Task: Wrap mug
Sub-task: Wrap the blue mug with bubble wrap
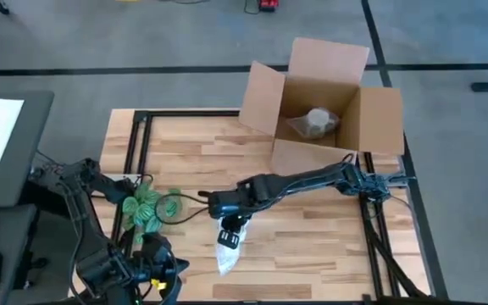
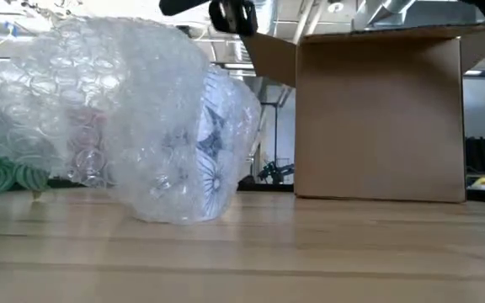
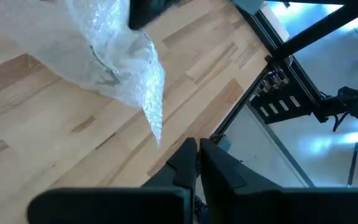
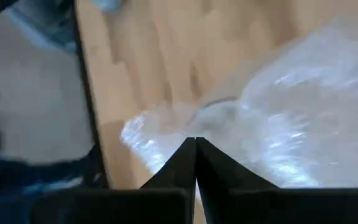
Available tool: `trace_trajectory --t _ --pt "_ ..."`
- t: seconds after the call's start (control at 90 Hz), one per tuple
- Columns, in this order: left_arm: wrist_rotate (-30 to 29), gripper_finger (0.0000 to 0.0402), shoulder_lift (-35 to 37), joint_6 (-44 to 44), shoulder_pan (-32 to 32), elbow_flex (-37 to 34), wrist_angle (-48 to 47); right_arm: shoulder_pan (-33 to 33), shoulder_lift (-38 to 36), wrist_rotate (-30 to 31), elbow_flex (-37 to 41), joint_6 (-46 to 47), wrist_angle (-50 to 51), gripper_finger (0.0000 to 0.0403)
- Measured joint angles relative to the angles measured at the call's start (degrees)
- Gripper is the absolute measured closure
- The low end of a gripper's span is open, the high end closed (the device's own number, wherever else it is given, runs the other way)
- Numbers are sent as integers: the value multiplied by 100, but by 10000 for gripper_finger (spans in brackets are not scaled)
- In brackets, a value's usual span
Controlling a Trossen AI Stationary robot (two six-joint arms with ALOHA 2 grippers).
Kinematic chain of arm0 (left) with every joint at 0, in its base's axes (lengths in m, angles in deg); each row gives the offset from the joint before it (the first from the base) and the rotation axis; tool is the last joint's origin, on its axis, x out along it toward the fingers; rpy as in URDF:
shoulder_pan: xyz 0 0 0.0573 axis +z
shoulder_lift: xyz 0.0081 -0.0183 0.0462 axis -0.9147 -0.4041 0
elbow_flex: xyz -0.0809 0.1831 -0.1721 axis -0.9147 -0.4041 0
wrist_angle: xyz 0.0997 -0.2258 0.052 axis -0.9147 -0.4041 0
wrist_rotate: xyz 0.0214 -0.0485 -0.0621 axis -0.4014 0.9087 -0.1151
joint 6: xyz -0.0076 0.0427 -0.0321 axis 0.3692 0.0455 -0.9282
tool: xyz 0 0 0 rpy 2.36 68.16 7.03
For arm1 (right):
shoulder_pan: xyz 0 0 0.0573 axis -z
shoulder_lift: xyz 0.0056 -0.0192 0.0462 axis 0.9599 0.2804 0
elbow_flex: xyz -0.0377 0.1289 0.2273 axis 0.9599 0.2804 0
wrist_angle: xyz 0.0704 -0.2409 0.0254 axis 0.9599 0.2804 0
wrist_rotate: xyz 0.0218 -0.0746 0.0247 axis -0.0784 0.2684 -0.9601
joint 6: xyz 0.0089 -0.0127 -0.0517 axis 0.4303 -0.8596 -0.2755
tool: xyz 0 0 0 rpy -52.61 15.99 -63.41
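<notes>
Right gripper (image 1: pixel 230 227) clenched, fingertips together, above bubble-wrap bundle (image 1: pixel 227 252) at table's 6 o'clock; mug discernible through the wrap. Left gripper (image 3: pixel 197 152) clenched, just beside the bundle's 9 o'clock side

Right arm stretched mid-table, right gripper (image 1: pixel 230 227) closed, left gripper (image 1: pixel 161 275) closed, near edge

wooden table (image 1: pixel 312 246), bubble-wrap bundle (image 1: pixel 228 251), cardboard box (image 1: pixel 324 106), green bundle (image 1: pixel 145 207)

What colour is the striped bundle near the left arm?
Green with pale stripes, clearest in the high view.
</notes>
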Motion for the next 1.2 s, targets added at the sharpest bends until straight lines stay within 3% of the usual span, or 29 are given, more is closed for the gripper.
trace_trajectory --t 0.067,0.211,0.578,0.944,1.2 --pt "0 402 0 21 0 0 0 50 -45 307 0 -14 -233 403" --pt "-2 402 0 113 0 0 0 256 137 388 -11 -35 -530 403" --pt "-4 402 0 127 0 0 -4 41 739 165 6 -209 374 403" --pt "-15 402 0 164 4 0 -46 -71 678 252 981 -147 -347 403" --pt "-13 402 0 133 4 0 -49 -21 603 230 844 -338 -120 403"
